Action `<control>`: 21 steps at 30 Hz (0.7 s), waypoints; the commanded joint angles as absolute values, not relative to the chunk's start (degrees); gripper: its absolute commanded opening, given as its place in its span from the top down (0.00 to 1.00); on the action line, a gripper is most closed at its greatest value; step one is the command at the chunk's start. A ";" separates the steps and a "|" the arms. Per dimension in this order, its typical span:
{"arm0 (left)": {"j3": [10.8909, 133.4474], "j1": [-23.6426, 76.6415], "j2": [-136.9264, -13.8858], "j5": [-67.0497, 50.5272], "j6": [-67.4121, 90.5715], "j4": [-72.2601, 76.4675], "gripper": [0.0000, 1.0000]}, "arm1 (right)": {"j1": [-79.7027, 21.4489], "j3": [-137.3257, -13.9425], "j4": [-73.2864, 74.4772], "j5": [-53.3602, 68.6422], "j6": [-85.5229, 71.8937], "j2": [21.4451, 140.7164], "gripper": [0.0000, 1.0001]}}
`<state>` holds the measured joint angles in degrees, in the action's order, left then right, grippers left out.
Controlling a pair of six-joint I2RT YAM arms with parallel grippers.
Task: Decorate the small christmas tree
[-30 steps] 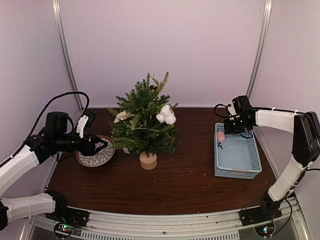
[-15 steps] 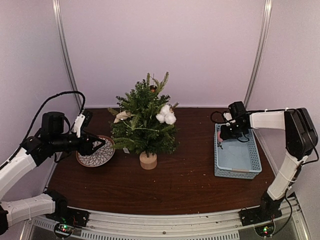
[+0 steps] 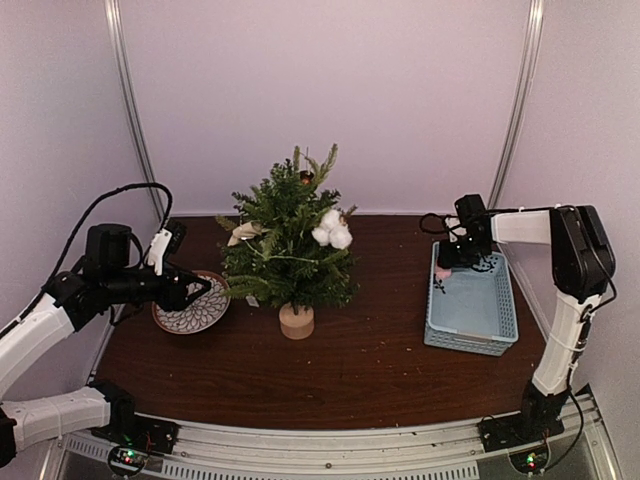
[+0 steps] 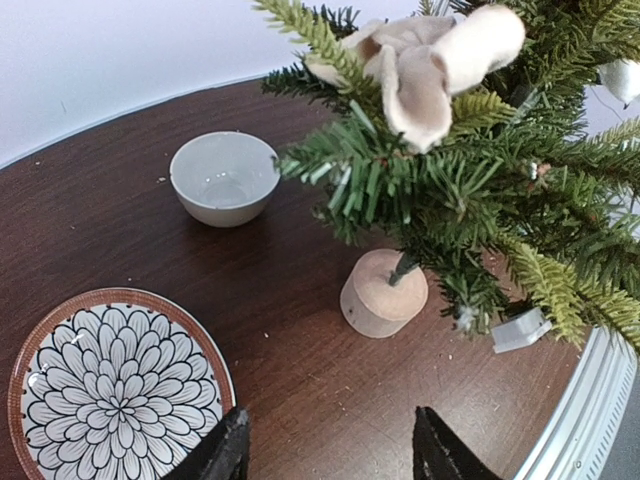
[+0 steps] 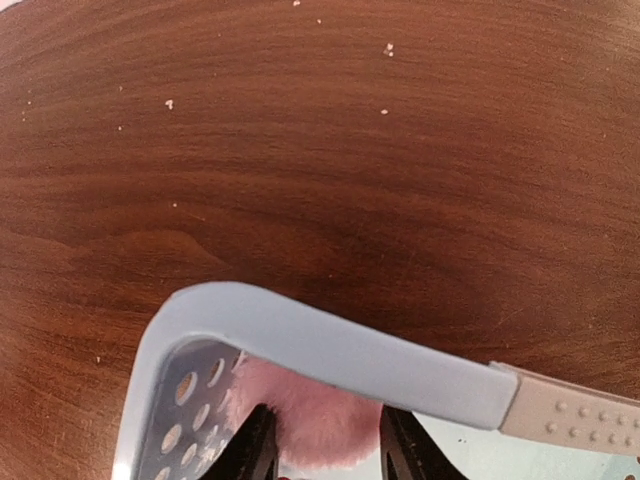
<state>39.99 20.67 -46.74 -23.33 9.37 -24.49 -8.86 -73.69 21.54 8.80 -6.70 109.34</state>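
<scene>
On the dark wooden table (image 3: 380, 380): one miniature bushy green fir on a pale round wooden stump (image 3: 292, 255), one round plate with a black-and-white petal pattern (image 3: 190, 312), one small grey ceramic bowl (image 4: 224, 178), one light-blue perforated plastic basket (image 3: 470, 347), one fluffy pink pom-pom (image 5: 310, 415). For the left gripper (image 3: 203, 288): fingers spread wide and empty, over the plate, just beside the fir's low left branches. For the right gripper (image 5: 325, 450): fingers part open around the pom-pom in the basket's far left corner, well apart from the fir.

Left arm (image 3: 40, 320) sits at the left edge, forearm level, left gripper (image 3: 197, 290) pointing right, jaws wide apart. Right arm (image 3: 565, 240) is folded at mid-right, right gripper (image 3: 443, 268) angled down, fingers part open around a pink pom-pom (image 5: 315, 415).
</scene>
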 commanded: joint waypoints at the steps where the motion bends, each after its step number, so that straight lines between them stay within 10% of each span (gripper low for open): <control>1: 41.76 20.30 -47.27 -22.76 9.73 -23.17 0.44 | -8.36 -75.30 24.25 12.28 -5.91 110.98 0.63; 5: 41.77 20.30 -47.42 -22.33 9.54 -23.19 0.44 | -8.28 -74.42 24.49 13.61 -5.89 110.71 0.70; 9: 41.87 20.31 -47.76 -22.48 9.21 -22.83 0.44 | -8.26 -73.67 24.40 13.81 -5.46 109.08 1.00; 21: 47.07 20.30 -45.96 -20.07 7.75 -26.20 0.45 | -8.42 -71.33 31.64 11.01 -8.85 87.31 1.00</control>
<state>43.35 20.67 -47.44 -21.85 8.82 -25.12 -8.47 -71.61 28.21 11.31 -6.44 95.48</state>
